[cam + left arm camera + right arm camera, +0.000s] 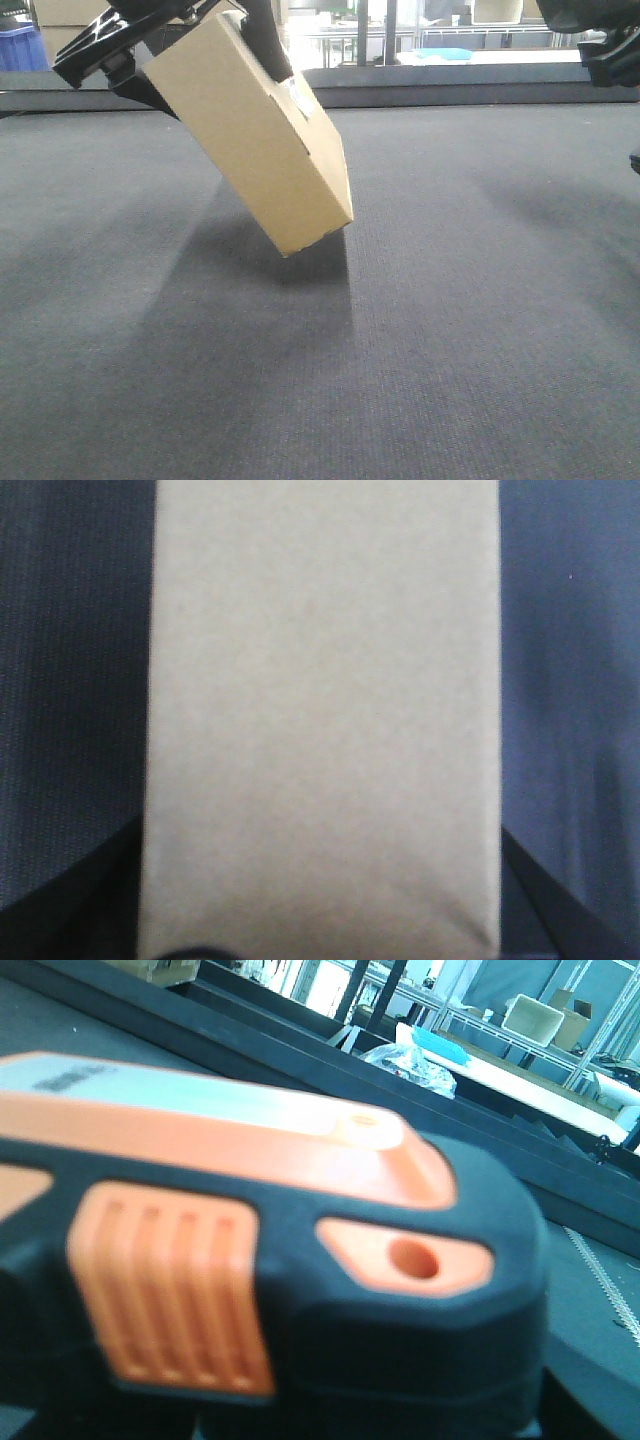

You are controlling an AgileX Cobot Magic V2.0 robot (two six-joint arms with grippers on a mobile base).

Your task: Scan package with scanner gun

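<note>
**Box in the grip, scanner at the lens**

Closest in, filling the right wrist view: the black-and-orange plastic scanner gun (300, 1290), with a hard, ribbed shell, best held by the handle. The right gripper (612, 55) peeks in upper right of the front view, and I can't tell how its jaws stand. Over the dark grey carpeted worktop (450, 360), the left gripper (215, 80) has its jaws clamped on the plain tan cardboard package (260, 160), tilted at upper left. It looks light, stiff and smooth, so squeeze the broad faces and keep the white label (297, 100) clear.

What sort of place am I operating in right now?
Probably a lab or warehouse test bay: metal racking, a white bin, stacked cardboard boxes, and grey carpet as the work surface.
</note>
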